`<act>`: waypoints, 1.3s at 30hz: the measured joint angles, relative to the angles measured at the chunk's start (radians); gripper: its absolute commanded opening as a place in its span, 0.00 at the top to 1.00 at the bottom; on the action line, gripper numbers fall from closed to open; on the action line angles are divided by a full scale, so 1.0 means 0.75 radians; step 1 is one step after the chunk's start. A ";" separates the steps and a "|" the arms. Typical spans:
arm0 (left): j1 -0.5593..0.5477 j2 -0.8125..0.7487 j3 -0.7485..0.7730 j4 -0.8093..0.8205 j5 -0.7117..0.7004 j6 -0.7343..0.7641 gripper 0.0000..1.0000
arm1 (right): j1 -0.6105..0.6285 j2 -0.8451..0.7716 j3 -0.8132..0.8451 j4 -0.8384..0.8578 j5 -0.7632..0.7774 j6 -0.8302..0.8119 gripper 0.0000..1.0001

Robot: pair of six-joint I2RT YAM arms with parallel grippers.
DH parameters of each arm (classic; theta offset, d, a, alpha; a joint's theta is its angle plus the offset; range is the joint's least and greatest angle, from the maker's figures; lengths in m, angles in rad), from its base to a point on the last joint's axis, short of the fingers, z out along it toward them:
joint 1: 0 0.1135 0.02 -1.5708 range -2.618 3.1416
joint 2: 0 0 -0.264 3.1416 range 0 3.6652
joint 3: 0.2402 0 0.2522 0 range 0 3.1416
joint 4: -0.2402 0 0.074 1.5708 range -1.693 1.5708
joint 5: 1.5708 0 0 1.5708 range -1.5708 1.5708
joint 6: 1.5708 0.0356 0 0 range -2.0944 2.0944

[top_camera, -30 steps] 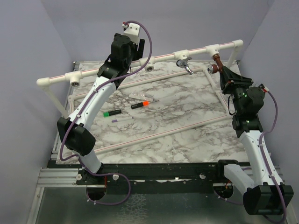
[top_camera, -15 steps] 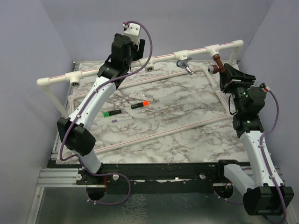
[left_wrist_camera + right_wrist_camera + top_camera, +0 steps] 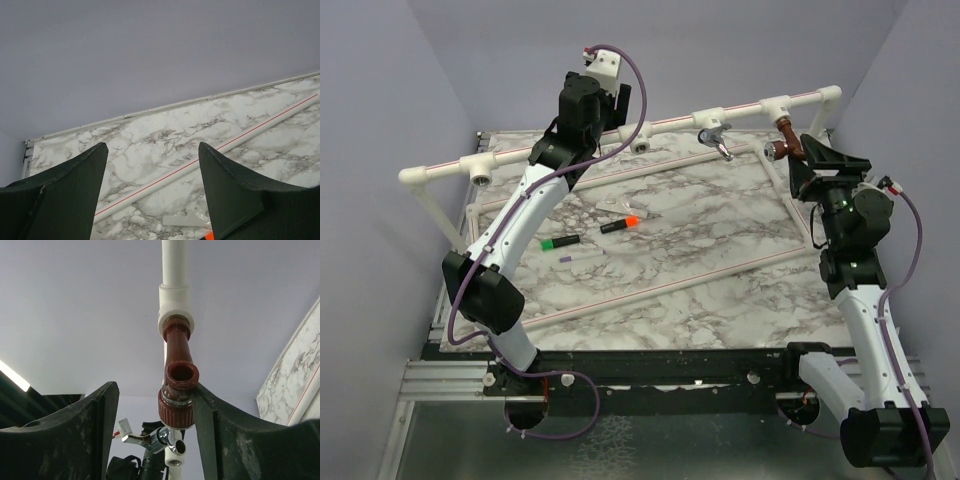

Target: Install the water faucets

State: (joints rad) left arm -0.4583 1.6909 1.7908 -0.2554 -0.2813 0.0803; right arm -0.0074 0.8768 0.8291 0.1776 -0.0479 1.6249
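Now the copper faucet (image 3: 178,352) sits in a white tee fitting (image 3: 175,302).

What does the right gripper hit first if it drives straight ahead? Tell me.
The right gripper would meet the copper faucet, seated in the white tee, right between its open fingers. Depth is unclear, but it looks close.

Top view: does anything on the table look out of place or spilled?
Nothing looks spilled or damaged. An orange-capped marker and a green-capped marker lie loose at odd angles on the marble table, stray items inside the pipe frame.
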 measured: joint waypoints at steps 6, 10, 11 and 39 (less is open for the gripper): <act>-0.001 0.000 0.000 -0.001 0.000 0.000 0.25 | 0.002 -0.031 0.000 -0.024 -0.012 -0.052 0.31; -0.001 0.000 0.000 -0.001 0.000 0.000 0.25 | 0.002 -0.074 0.000 -0.080 -0.012 -0.119 0.30; -0.001 0.000 0.000 -0.001 0.000 0.000 0.25 | 0.002 -0.084 0.000 -0.090 -0.012 -0.138 0.30; -0.001 0.000 0.000 -0.001 -0.001 0.001 0.25 | 0.003 -0.128 0.248 -0.312 -0.199 -1.582 0.33</act>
State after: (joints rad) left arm -0.4587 1.6909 1.7908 -0.2558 -0.2817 0.0807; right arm -0.0055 0.7811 1.0153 -0.0563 -0.1974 0.4385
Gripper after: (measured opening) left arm 0.748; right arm 0.669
